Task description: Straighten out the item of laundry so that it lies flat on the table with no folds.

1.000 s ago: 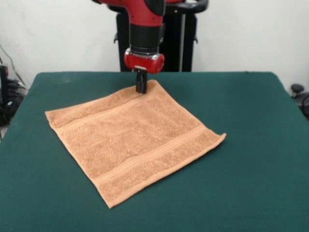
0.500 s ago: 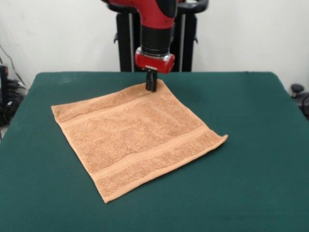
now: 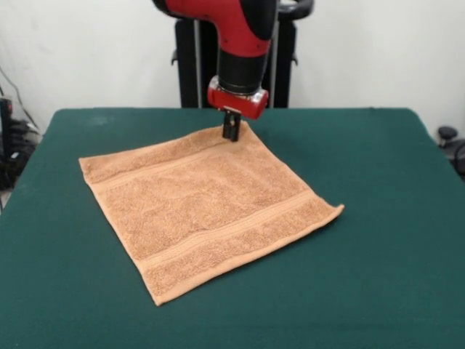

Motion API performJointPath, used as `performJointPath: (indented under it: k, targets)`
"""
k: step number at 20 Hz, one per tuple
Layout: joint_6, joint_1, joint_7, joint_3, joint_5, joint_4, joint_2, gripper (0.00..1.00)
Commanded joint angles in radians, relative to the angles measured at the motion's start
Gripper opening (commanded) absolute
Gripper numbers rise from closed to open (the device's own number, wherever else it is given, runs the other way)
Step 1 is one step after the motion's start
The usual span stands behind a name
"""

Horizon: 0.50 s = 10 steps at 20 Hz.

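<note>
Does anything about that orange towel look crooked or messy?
Mostly not: the towel lies flat on the table, turned diagonally. Only its right corner curls up slightly. The gripper pinches its far corner.

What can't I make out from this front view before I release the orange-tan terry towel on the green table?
- Towel's white tag: not visible, perhaps underneath.
- Green felt table: near edge cut off by the frame.

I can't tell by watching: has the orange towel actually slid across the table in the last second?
Yes. The towel has slid toward the picture's right across the table, dragged by the gripper at its far corner.
</note>
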Motion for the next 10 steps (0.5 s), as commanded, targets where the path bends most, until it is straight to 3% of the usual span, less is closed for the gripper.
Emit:
performJointPath:
  k: [1,10]
  targets:
    - [0.049,0.054,0.099,0.156,0.112,-0.303,0.151,0.0]
    - [0.104,0.088,0.132,0.142,0.125,-0.401,0.182,0.0]
